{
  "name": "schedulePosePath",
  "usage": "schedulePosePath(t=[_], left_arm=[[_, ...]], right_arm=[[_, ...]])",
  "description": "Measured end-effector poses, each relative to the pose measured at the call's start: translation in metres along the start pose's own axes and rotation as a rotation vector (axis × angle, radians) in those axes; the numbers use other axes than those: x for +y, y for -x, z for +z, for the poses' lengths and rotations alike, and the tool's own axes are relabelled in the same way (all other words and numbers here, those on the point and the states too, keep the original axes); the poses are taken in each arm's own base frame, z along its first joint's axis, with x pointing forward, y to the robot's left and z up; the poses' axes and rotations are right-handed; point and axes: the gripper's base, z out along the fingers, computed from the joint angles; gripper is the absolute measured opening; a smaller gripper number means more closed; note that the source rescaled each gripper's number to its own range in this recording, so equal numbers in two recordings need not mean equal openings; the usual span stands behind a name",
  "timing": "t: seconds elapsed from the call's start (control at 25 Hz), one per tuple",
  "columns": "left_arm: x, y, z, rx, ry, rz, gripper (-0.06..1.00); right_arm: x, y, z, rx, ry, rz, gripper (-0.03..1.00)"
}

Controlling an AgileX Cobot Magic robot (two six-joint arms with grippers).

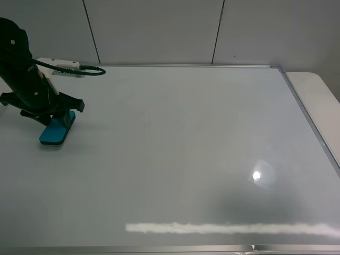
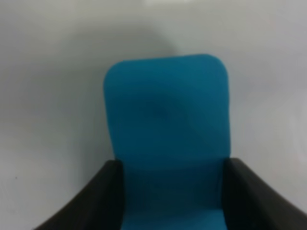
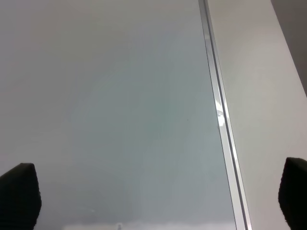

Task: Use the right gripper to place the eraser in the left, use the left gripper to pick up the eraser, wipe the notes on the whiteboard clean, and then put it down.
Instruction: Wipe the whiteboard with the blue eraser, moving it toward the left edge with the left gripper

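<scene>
Left gripper [image 1: 53, 121] pinches the eraser [image 1: 57, 130] flat on the whiteboard [image 1: 175, 154], far-left side, probably for set-down. No notes visible. Right gripper [image 3: 158, 201] jaws spread wide, empty, over the board's right frame edge.

Right gripper [image 3: 158, 199] fingertips [image 3: 19, 196] wide apart at frame corners, above whiteboard [image 3: 120, 105]; silver frame [image 3: 218, 110] runs between them; nothing held.

The left tool [image 1: 53, 121] hides part of the eraser [image 1: 57, 130], and the left wrist view is blurred. Only the right tool's [image 3: 158, 196] fingertips [image 3: 19, 196] show, cut off by the picture's edge; the whiteboard [image 1: 186, 149] runs past the edges.
</scene>
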Motion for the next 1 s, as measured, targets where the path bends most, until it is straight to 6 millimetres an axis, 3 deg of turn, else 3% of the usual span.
schedulePosePath(t=[0.36,0.88,0.92,1.0], left_arm=[[0.004,-0.019,0.020,-0.094,-0.034,-0.006,0.00],[0.005,-0.019,0.013,-0.109,-0.035,-0.014,0.01],[0.005,-0.020,0.012,-0.108,-0.035,-0.014,0.06],[0.005,-0.020,0.011,-0.102,-0.033,-0.014,0.31]], right_arm=[[0.000,0.000,0.000,0.000,0.000,0.000,1.00],[0.000,0.000,0.000,-0.001,0.000,0.000,1.00],[0.000,0.000,0.000,-0.001,0.000,0.000,1.00],[0.000,0.000,0.000,-0.001,0.000,0.000,1.00]])
